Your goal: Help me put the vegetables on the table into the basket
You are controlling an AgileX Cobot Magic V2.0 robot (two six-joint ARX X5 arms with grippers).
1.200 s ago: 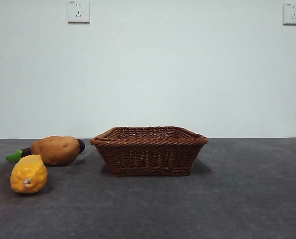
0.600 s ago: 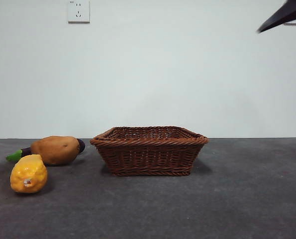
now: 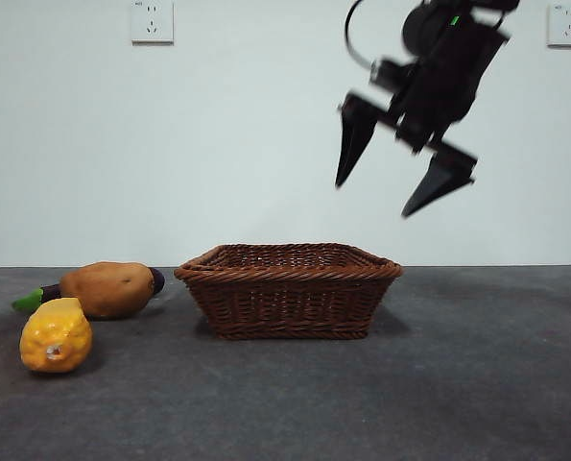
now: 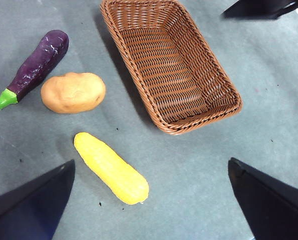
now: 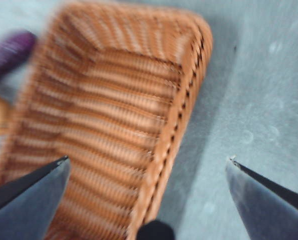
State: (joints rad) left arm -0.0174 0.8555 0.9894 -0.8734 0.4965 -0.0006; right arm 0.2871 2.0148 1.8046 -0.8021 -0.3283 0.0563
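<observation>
High above the basket (image 3: 288,286), toward its far right rim, the right hand (image 3: 400,168) hangs with its two black jaws spread wide and nothing between them; its wrist view, blurred, looks straight down into the bare wicker floor. All three vegetables lie on the tabletop (image 3: 477,384) on the opposite side of the basket: the potato (image 4: 73,92) just beside the basket wall, the dark purple eggplant (image 4: 34,66) right behind it and close alongside, and the bumpy yellow vegetable (image 4: 111,167) a little apart from both, nearer the front camera. The left hand (image 4: 149,200) is out of the front view but sits above them, jaws also spread and empty.

Nothing is in the basket yet, so the step in hand looks like a first approach. To do it well, the hand that reaches should clear the braided rim, straddle one vegetable across its narrow width near the middle, and pick the yellow one or the potato first, since the eggplant lies tight against the potato.
</observation>
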